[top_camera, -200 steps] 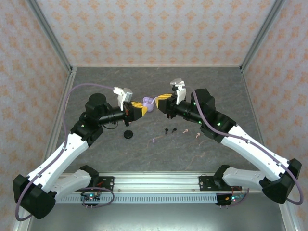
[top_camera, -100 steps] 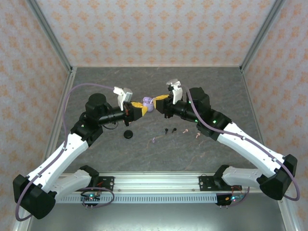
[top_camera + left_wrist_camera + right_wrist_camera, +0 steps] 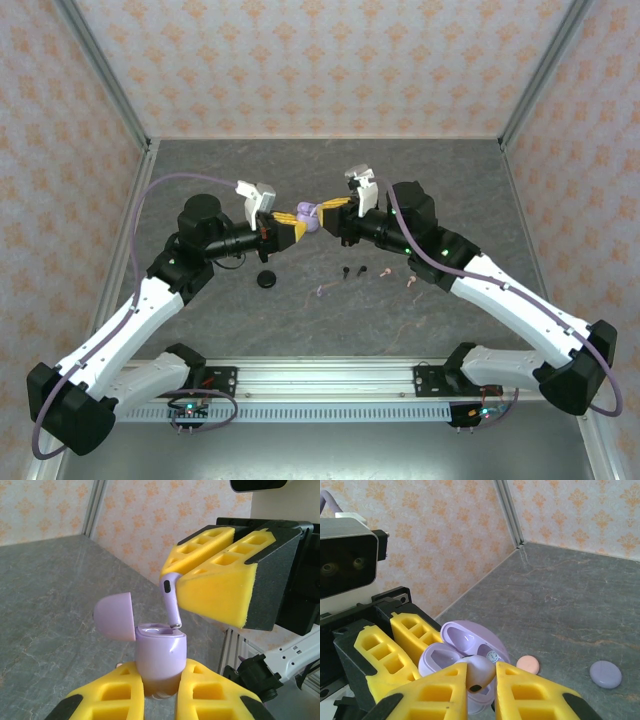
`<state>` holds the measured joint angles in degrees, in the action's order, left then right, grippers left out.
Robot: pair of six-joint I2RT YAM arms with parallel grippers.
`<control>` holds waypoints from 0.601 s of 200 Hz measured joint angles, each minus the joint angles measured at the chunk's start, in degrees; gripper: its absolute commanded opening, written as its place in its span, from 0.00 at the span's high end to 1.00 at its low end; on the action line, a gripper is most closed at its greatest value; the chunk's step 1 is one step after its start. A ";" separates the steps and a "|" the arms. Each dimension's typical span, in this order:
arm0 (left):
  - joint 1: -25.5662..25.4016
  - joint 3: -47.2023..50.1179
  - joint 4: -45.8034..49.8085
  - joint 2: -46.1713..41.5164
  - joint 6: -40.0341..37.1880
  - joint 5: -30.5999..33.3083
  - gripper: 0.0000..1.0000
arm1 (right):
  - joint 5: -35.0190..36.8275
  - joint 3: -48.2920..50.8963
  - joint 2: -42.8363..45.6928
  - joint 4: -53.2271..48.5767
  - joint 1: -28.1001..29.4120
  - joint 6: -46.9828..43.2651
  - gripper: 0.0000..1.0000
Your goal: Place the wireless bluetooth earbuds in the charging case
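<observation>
One lilac charging case (image 3: pixel 160 652) sits clamped in my left gripper (image 3: pixel 290 225), lid open toward 9 o'clock in that wrist view. My right gripper (image 3: pixel 335 203) pinches a lilac earbud (image 3: pixel 170 597), stem tip at the case mouth. Some loose earbuds (image 3: pixel 353 271) lie on the table (image 3: pixel 450 180), 5 o'clock from the case.

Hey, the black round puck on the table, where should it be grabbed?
Probably across its rim, coming straight down from above: the black puck lies flat on the table, low and round, so its opposite edges likely offer the only grip.
</observation>
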<state>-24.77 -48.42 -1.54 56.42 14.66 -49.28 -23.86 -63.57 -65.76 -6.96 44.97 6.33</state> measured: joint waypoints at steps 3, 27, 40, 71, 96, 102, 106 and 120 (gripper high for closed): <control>0.00 0.04 0.02 0.00 -0.02 0.00 1.00 | 0.09 0.00 -0.04 0.00 0.00 0.00 0.82; 0.00 0.17 0.20 0.00 0.00 0.00 1.00 | 0.46 0.00 -0.26 -0.63 0.00 -0.02 0.82; 0.00 0.17 0.28 0.00 0.00 0.00 1.00 | 0.57 0.00 -0.31 -0.81 0.00 -0.02 0.82; 0.00 0.17 0.57 0.00 0.00 0.00 1.00 | 0.96 0.00 -0.31 -1.25 0.00 -0.04 0.82; 0.00 0.17 0.66 0.00 0.00 0.00 1.00 | 1.01 0.00 -0.31 -1.44 0.00 -0.42 0.82; 0.00 0.17 0.68 0.00 0.00 0.00 1.00 | 1.03 0.00 -0.31 -1.60 0.00 -0.48 0.82; 0.00 0.17 0.70 0.00 0.00 0.00 1.00 | 1.09 0.00 -0.31 -1.66 0.00 -0.50 0.82; 0.00 0.17 0.74 0.00 0.00 0.02 1.00 | 1.16 0.00 -0.31 -1.70 0.00 -0.63 0.82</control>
<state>-24.77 -48.25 -0.80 56.42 14.66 -49.25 -22.70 -63.57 -66.06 -8.67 44.97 5.69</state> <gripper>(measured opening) 0.138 0.179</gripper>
